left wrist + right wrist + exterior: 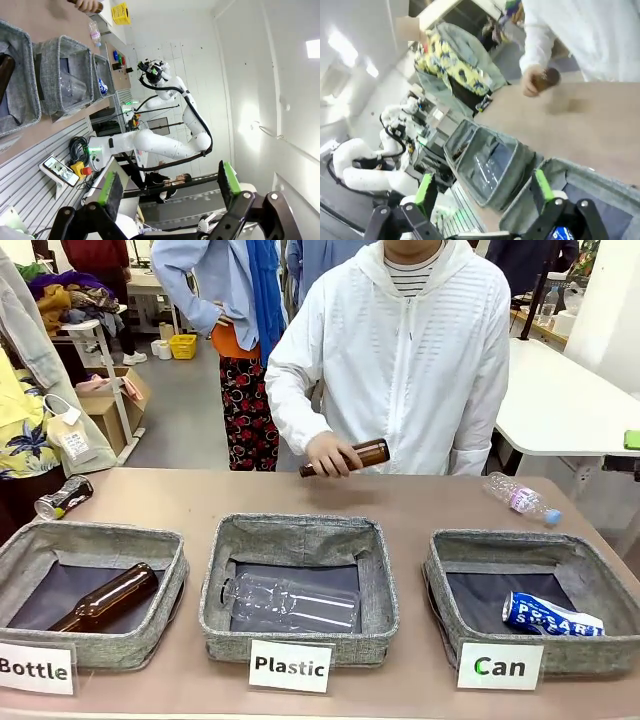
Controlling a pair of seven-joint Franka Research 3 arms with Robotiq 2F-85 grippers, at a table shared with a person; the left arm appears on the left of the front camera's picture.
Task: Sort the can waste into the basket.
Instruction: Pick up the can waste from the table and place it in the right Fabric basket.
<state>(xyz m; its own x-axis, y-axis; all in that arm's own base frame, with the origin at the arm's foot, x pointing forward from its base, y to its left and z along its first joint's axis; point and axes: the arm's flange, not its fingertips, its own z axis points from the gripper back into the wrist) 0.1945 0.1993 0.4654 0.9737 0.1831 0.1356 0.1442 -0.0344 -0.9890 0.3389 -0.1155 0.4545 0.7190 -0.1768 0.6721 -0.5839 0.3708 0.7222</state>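
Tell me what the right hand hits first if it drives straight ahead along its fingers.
Probably the middle basket, holding the clear bottle, seen between the fingers of the open right hand. Depth is unclear; the Can basket may come first.

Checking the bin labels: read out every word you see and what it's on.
"Bottle": left card, before left basket.
"Plastic": middle card, before middle basket.
"Can": right card, before right basket.
"POCARI", second word partly hidden: blue can in right basket.
Unreadable: print on the black-and-silver can; label on the clear bottle on the table.
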